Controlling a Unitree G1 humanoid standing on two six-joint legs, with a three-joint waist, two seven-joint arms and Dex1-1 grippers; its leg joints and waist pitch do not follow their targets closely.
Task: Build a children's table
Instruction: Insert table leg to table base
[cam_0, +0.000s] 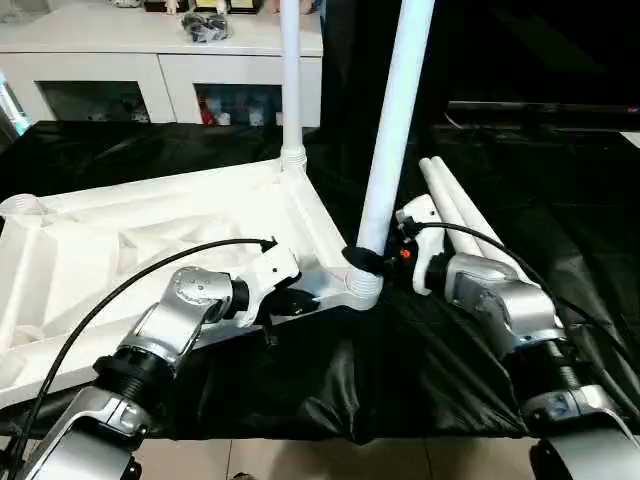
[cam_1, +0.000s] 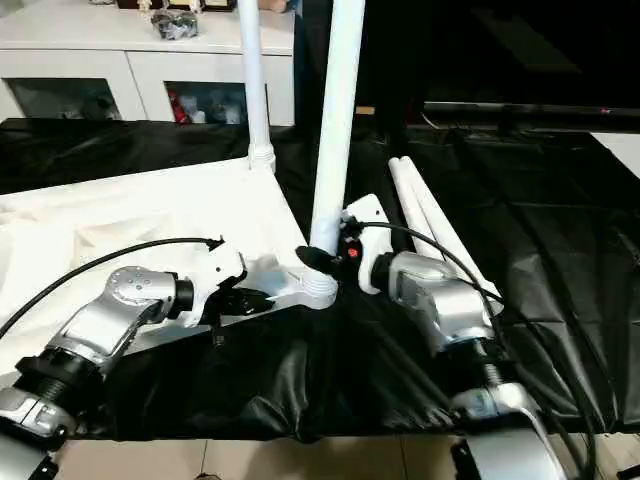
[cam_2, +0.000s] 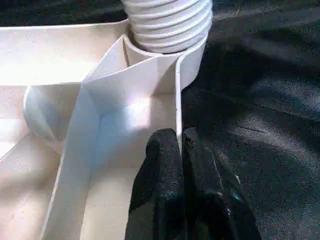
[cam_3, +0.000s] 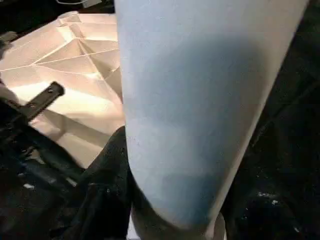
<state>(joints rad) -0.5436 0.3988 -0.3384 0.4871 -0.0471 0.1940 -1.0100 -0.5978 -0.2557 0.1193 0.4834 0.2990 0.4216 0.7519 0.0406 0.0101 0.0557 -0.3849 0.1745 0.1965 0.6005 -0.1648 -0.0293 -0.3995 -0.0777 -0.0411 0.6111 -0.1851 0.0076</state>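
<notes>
Right jaws around leg (cam_0: 390, 140) above socket (cam_0: 364, 289)

We lose the tops of both upright white tapered plastic legs (cam_0: 395, 130) (cam_0: 290, 80) at the head pictures' upper edge. The white ribbed plastic tabletop (cam_0: 120, 250) runs off the left edge. The silver right forearm (cam_0: 500, 300) covers the near ends of two loose white legs (cam_0: 450, 200). Small objects behind the white cabinet's glass doors (cam_0: 235, 105) are too small to identify.

Two upright legs (cam_0: 395, 120) block the corner, two spare legs (cam_0: 455, 205) crowd the right, bare table (cam_0: 580, 220) beyond them is passable
</notes>
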